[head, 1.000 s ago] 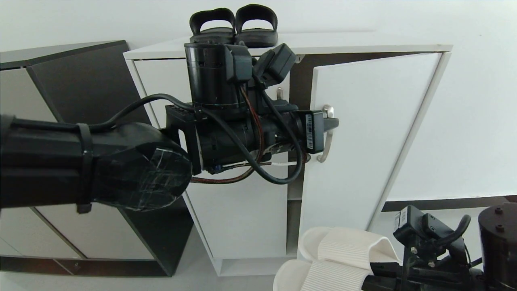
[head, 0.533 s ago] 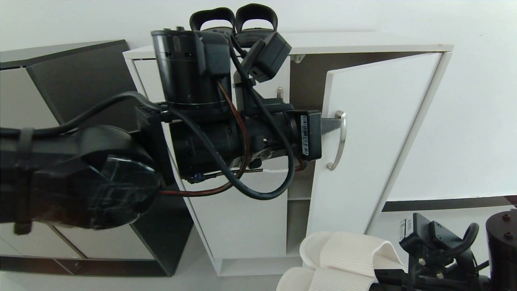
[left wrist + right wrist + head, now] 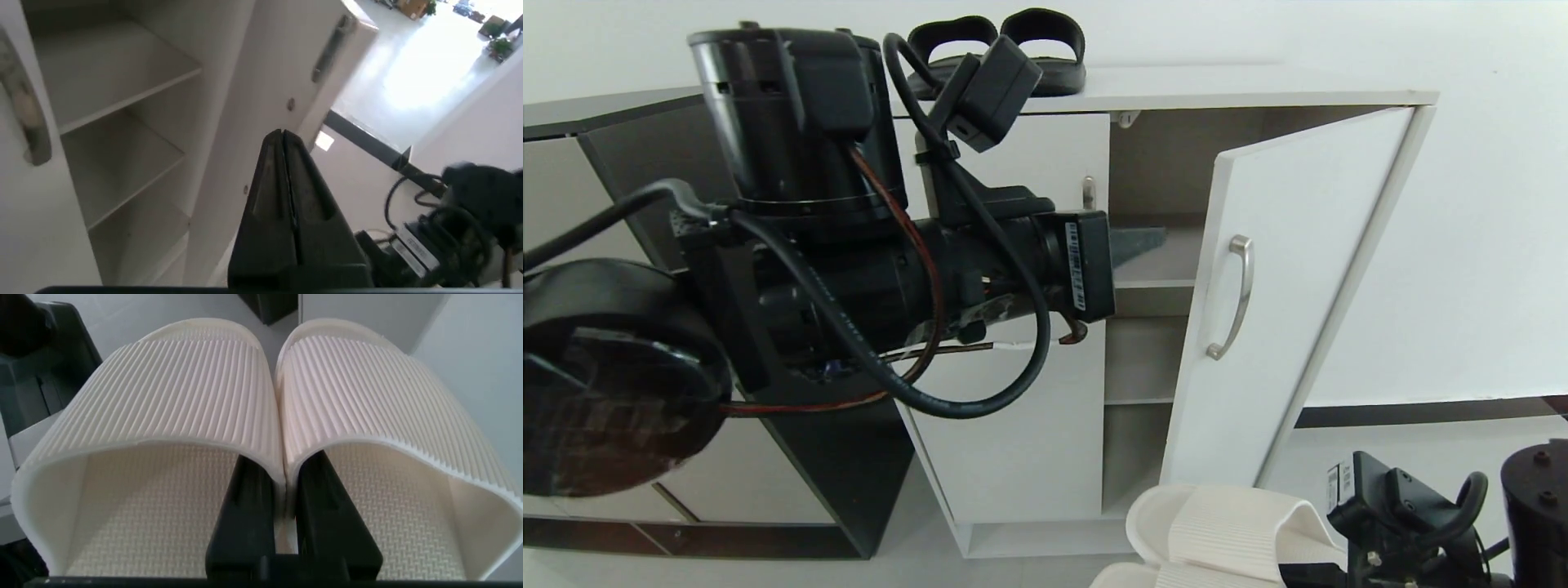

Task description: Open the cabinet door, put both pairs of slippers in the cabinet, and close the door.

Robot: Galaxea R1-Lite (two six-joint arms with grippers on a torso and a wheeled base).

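Before the open cabinet [image 3: 1241,82], the left gripper [image 3: 283,147] is held with jaws closed, empty; near right, white slippers [image 3: 188,392] are clamped in the jaws of the right gripper [image 3: 286,486].

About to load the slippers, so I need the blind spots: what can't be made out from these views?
1. black slippers: head view, the left one's front is hidden behind the left arm.
2. white slippers: head view, cut off by the lower edge; right wrist view, the right gripper covers the soles' inner edges.
3. cabinet's lowest compartment: head view, mostly behind the open door.
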